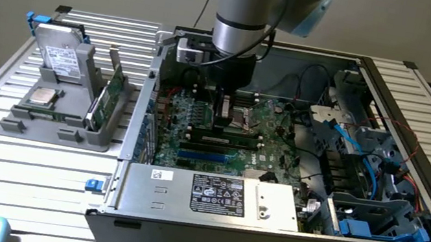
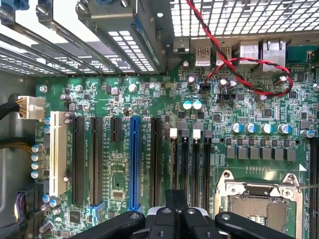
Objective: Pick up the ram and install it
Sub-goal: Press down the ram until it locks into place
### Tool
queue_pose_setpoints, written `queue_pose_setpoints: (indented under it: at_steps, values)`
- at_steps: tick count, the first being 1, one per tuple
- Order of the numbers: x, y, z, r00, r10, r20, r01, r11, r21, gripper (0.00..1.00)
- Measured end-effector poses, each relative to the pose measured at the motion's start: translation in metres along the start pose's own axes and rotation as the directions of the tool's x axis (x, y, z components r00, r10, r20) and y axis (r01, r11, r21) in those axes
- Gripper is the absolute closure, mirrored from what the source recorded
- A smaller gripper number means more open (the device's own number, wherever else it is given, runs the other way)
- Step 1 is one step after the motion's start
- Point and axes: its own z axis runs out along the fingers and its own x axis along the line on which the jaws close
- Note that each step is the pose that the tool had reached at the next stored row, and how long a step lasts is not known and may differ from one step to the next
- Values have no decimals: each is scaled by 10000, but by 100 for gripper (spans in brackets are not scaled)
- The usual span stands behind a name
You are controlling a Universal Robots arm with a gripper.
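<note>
Exterior view: gripper closed, lowered inside open computer case, just above ram seated in motherboard slot.

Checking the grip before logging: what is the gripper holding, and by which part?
Cannot be told: the shut gripper hangs right over the ram on the motherboard; any contact is hidden.

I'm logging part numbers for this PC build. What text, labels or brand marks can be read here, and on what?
No text can be read for certain.
Black label on the power supply: print and symbols too small.
Sticker on the drive in the grey holder: blurred.
Motherboard silkscreen beside the slots: too small.
</note>
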Motion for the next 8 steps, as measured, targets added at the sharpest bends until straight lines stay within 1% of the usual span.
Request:
queue_pose_setpoints:
  at_steps: [8]
  values:
    - [-3, 1, 30, 10000, 4, -2, -4, 10000, 25, 89]
